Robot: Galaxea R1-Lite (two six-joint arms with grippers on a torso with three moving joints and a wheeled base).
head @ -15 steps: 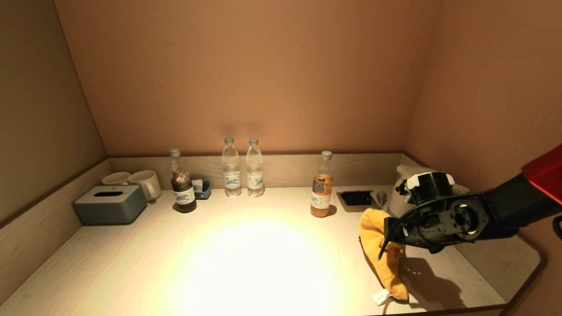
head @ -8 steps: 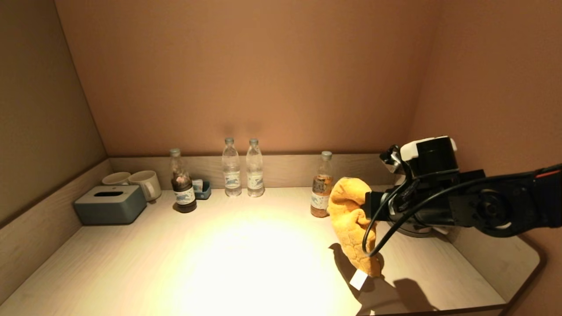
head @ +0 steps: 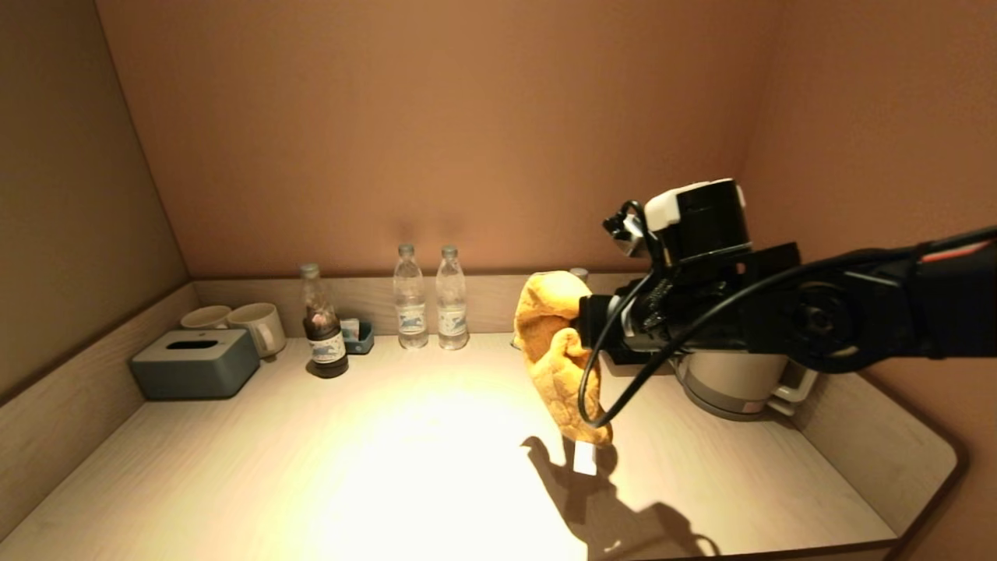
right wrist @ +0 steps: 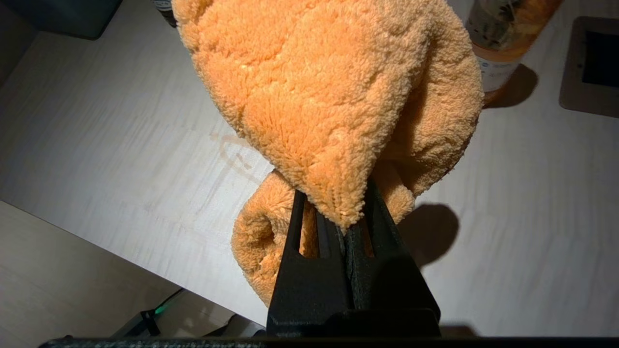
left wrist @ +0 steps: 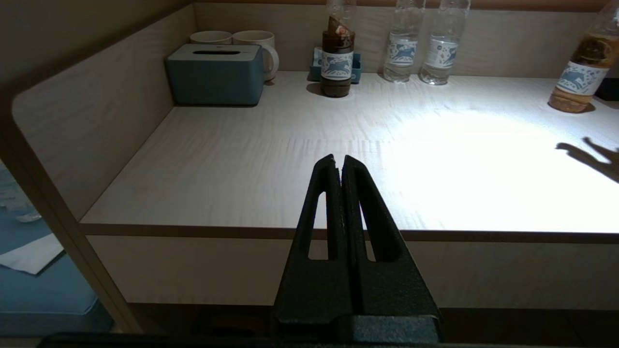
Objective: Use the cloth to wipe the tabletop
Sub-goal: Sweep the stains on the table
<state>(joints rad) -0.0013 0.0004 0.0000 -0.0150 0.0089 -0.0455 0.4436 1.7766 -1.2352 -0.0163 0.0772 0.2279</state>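
Right hand: we clamped the cloth above the worktop.
Left hand: closed, empty.
Progress: wiping not begun, we judged.

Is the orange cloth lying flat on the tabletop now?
No, the cloth hangs from the right gripper, lifted above the tabletop.

Cloth orange-yellow, fluffy, with a white tag. Tabletop pale wood grain, faint brownish ring stain. Walls plain brown-pink. Tissue box grey-blue. Two mugs off-white. Dark brown bottle, white label with blue print. Two clear bottles, same blue-on-white labels. Amber-filled bottle, same label. Small blue tray. Kettle cream. Right gripper black; left gripper black.
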